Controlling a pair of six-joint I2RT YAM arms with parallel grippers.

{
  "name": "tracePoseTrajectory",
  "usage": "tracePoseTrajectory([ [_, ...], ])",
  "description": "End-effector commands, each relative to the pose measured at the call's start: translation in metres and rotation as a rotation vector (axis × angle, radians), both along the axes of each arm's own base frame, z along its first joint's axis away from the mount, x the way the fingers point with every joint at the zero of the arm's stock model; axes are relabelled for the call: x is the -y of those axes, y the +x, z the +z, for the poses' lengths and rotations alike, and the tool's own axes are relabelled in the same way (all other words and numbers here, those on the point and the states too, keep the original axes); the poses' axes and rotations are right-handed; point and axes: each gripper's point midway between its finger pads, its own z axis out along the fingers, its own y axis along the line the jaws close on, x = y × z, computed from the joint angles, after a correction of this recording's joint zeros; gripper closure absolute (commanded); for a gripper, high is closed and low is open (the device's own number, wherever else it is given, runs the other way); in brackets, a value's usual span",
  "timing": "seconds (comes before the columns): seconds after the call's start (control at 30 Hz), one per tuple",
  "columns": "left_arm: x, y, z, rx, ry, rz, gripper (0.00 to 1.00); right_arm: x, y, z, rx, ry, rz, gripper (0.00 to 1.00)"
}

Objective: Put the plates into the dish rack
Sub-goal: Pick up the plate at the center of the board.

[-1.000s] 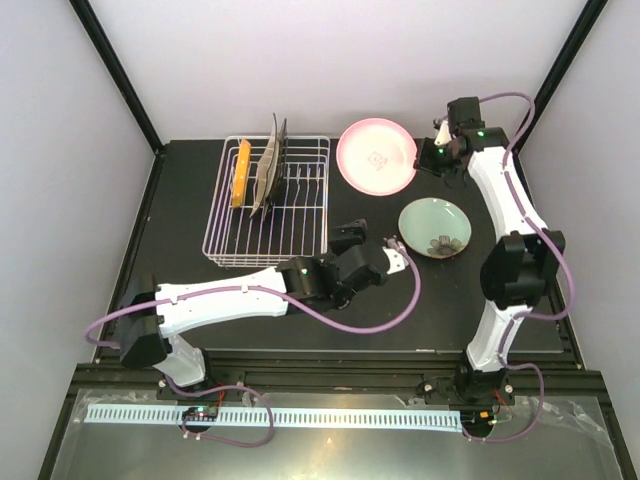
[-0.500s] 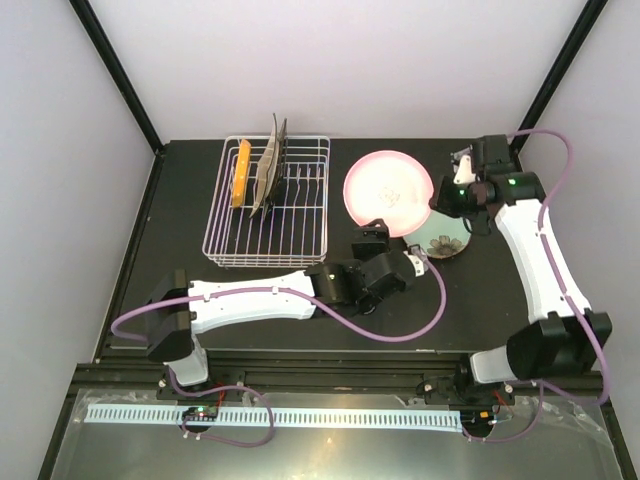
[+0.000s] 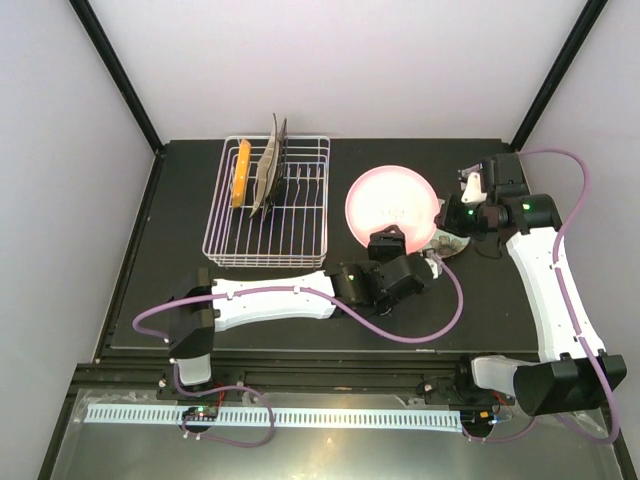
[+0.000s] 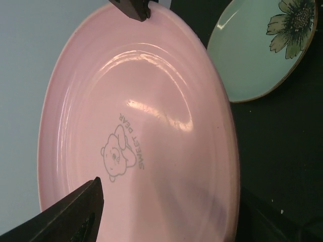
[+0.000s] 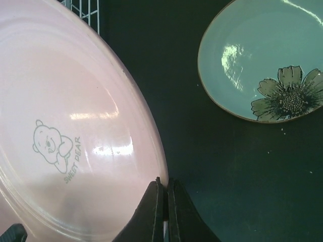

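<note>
The right pincer was shut down to a sliver, its two dark fingers nipping the rim of the pink plate. The plate spread away to the pincer's left, with a small bear and the words "SWEET DEAR" printed on its face. Ahead and to the right, apart from the pink rim, the green plate with its dark flower lay flat on the black table. Farther ahead, past the pink plate, a corner of the white wire dish rack showed.

The left pincer stood wide open, with one fingertip at each side of the pink plate's face. Whether either tip touched the plate could not be told. The pale wall showed behind one rim, so the plate was tilted up rather than lying flat.

Only the top view showed what the rack held. An orange plate stood on edge near its left end, and two square plates leaned among the tines beside it. From above, the pink plate hung between the two pincers and hid most of the green plate beneath it. The rack sat near, to the left of both pincers.
</note>
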Motion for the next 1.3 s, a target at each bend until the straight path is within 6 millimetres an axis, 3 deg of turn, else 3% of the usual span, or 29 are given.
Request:
tracePoseTrajectory([
  [0.0,0.003,0.000,0.013,0.011,-0.014,0.017,0.36,-0.004,-0.009,0.009,0.012,0.019,0.023,0.99],
  [0.17,-0.001,0.000,0.010,0.005,-0.010,0.030,0.55,-0.004,-0.010,0.013,0.017,0.015,0.026,0.99],
  [0.43,0.002,0.005,-0.001,0.014,0.021,0.050,0.62,-0.006,-0.021,0.020,0.016,0.028,0.049,0.99],
  [0.73,-0.001,0.018,0.004,-0.037,-0.035,0.098,0.98,-0.007,-0.037,0.014,0.003,0.039,0.060,0.99],
  [0.93,-0.009,0.028,0.014,-0.043,-0.086,0.128,0.98,-0.006,-0.035,0.013,0.000,0.032,0.058,0.97],
  [1.0,-0.012,0.032,0.016,-0.040,-0.097,0.138,0.98,-0.005,-0.033,0.012,-0.001,0.030,0.047,0.92],
  [1.1,-0.018,0.040,0.021,-0.041,-0.122,0.151,0.98,-0.003,-0.029,0.015,0.015,0.028,0.024,0.72],
  [1.27,-0.033,0.058,0.032,-0.082,-0.200,0.168,0.99,0.008,-0.019,0.037,0.093,-0.009,-0.041,0.54],
])
